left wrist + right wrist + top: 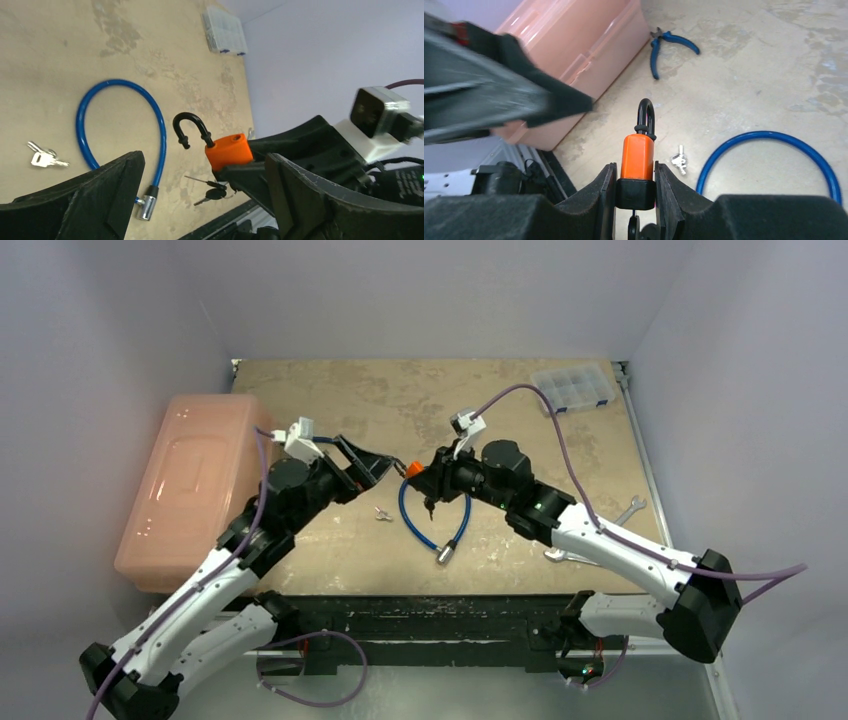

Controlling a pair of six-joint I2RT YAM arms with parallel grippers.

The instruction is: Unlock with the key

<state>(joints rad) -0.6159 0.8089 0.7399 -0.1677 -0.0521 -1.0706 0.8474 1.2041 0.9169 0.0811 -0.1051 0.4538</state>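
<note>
The orange padlock [638, 152] with open black metal shackle is pinched at its base by the right gripper [634, 172], with a black-headed key [212, 192] beneath. The left gripper [385, 470] is spread wide, just beside the padlock.

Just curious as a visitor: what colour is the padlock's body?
The padlock body is bright orange, clearest in the right wrist view.

Pale lilac walls [420, 290] enclose a worn beige tabletop [400, 390] under soft, even light.
</note>
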